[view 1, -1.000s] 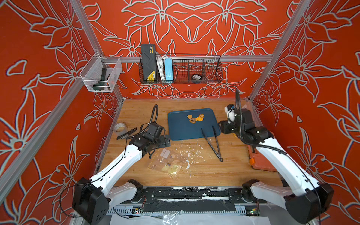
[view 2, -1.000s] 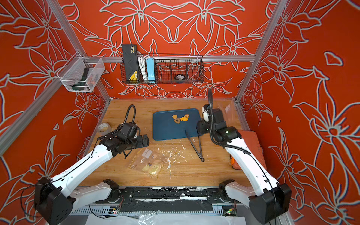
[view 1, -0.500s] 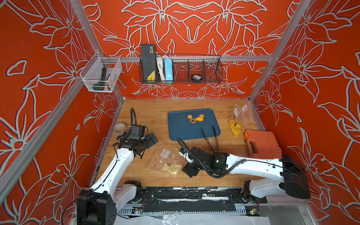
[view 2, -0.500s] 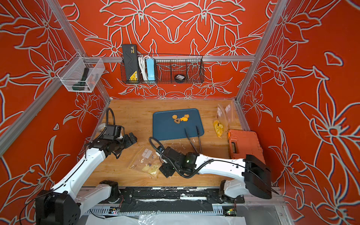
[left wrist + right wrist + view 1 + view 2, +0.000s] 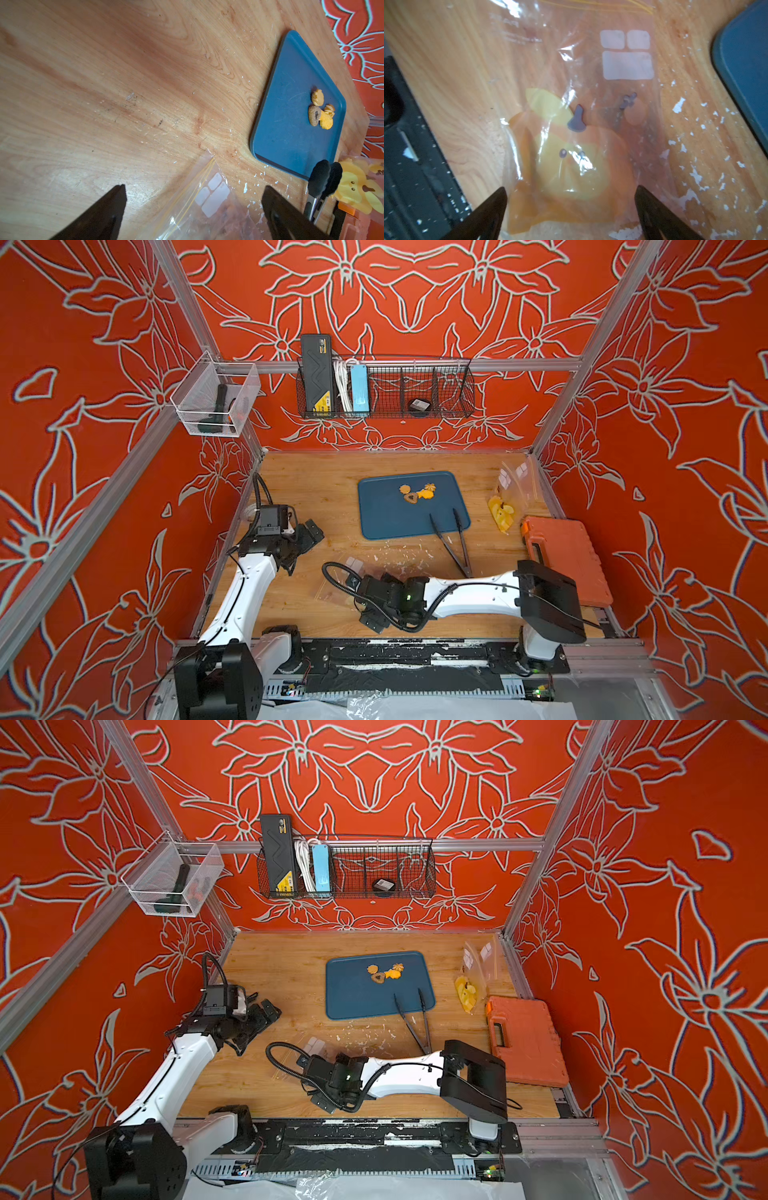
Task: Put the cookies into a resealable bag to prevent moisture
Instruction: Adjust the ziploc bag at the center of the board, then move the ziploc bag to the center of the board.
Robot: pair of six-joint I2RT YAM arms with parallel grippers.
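Several small yellow and brown cookies lie together on the blue tray. A clear resealable bag with white label patches and a yellow cartoon print lies flat near the table's front. My right gripper hovers open just over the bag, gripping nothing. My left gripper stands open at the left, short of the bag's zip edge.
Black-tipped tongs lie across the tray's front right corner. A second clear bag with yellow prints leans by the right wall, next to an orange case. White flecks litter the wood. A black rail runs along the front edge.
My right arm has swung from the back right down to the front centre over the bag, its jaws opening. My left arm has drawn back to the left.
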